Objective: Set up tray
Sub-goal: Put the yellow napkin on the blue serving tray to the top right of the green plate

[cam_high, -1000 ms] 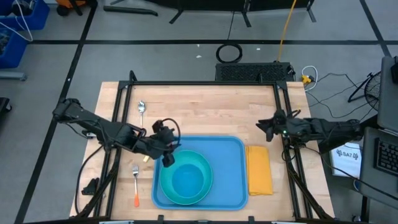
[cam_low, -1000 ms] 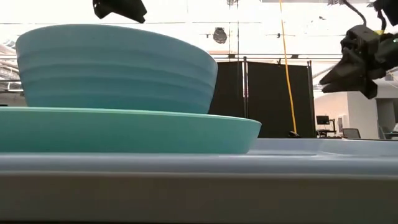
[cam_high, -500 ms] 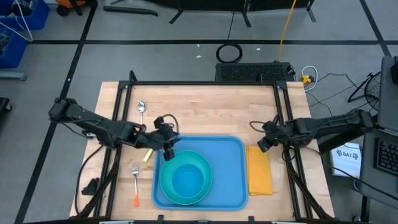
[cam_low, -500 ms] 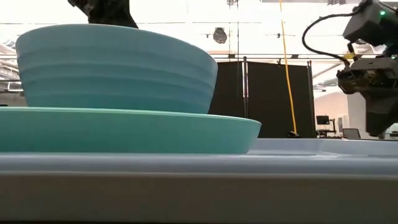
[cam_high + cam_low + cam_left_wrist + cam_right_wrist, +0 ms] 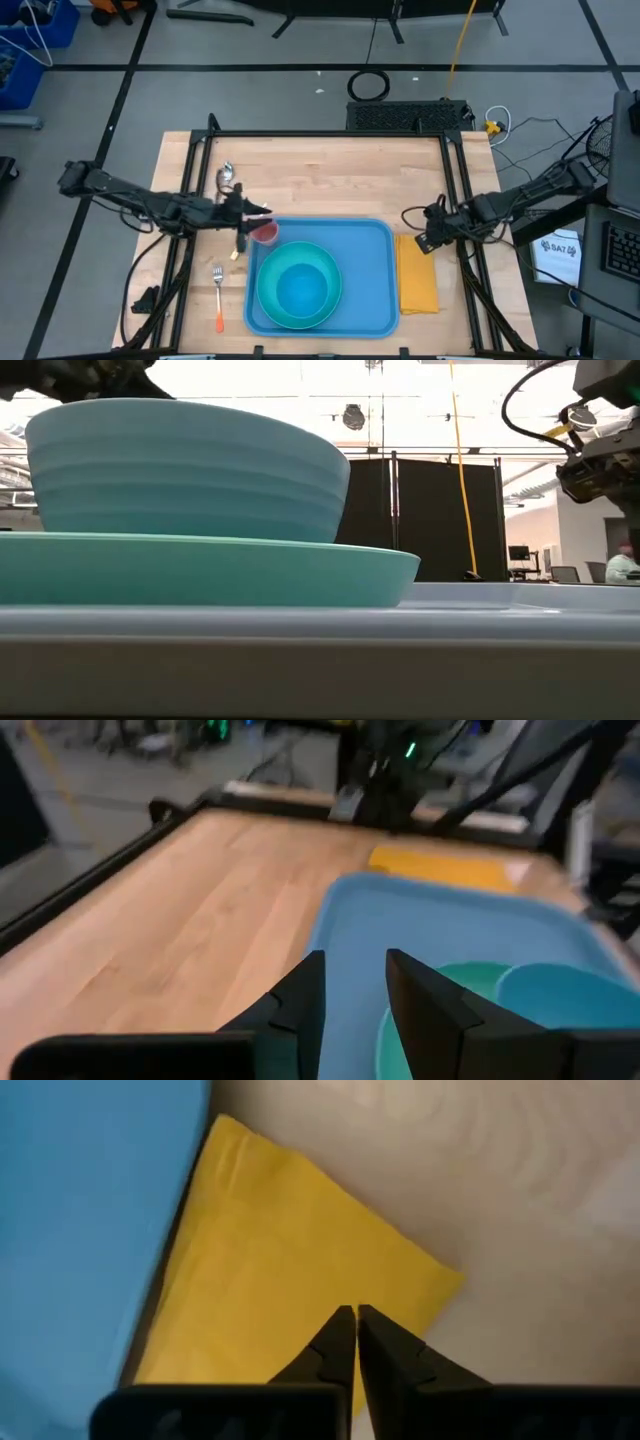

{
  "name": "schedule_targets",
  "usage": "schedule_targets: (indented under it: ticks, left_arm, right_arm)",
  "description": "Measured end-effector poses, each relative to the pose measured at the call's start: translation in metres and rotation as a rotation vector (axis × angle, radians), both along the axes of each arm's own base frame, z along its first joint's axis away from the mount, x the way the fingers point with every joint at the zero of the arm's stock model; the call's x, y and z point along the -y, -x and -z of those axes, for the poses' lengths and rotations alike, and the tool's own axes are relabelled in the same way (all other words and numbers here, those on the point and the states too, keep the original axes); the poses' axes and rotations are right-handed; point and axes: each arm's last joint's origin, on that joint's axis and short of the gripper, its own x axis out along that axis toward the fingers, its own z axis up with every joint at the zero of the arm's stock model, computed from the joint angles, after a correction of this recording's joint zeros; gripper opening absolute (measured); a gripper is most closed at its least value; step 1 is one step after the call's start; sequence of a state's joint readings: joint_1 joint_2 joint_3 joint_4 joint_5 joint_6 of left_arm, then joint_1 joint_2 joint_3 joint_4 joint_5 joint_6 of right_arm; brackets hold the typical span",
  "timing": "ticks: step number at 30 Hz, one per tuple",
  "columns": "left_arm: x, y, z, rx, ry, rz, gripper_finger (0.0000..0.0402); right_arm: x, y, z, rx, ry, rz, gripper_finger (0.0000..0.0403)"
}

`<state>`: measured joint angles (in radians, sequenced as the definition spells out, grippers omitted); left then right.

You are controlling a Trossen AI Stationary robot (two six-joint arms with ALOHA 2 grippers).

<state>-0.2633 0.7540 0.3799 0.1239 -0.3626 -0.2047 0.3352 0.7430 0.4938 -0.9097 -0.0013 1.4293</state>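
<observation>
Blue flat plastic tray (image 5: 370,285) on wooden tabletop (image 5: 330,180), teal bowl (image 5: 300,285) and plate loaded, folded yellow napkin (image 5: 417,273) and cutlery still outside; left hand (image 5: 262,214) slightly parted, empty; right hand (image 5: 355,1338) closed above napkin.

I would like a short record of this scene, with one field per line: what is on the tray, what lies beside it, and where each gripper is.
tray: blue, on the wooden table
on tray: teal bowl standing on a teal plate; small red item at a far corner
beside tray: yellow napkin; fork with orange handle; spoon
left gripper: near the tray's far corner, fingers slightly apart
right gripper: over the napkin's far end, fingers shut, holding nothing
</observation>
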Motion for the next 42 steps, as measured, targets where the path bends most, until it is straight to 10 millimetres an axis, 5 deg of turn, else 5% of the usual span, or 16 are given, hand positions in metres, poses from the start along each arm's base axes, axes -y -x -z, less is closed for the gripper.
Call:
schedule_targets:
  ticks: [9, 23, 35, 42]
  left_arm:
    - [-0.008, 0.031, 0.019, 0.107, 0.032, 0.045, 0.0113]
    - [-0.009, 0.038, 0.025, 0.109, -0.003, 0.101, 0.0113]
    - [-0.009, 0.038, 0.029, 0.068, 0.0, 0.099, 0.0113]
    - [-0.009, 0.038, 0.03, 0.061, -0.001, 0.098, 0.0113]
  right_arm:
    - [-0.008, -0.001, 0.006, -0.053, 0.051, 0.03, 0.0001]
    - [-0.018, -0.001, 0.024, -0.164, 0.072, 0.06, 0.0009]
    - [-0.02, -0.001, 0.034, -0.138, 0.013, 0.097, 0.0182]
    - [-0.018, 0.001, 0.053, -0.082, -0.013, 0.159, 0.0209]
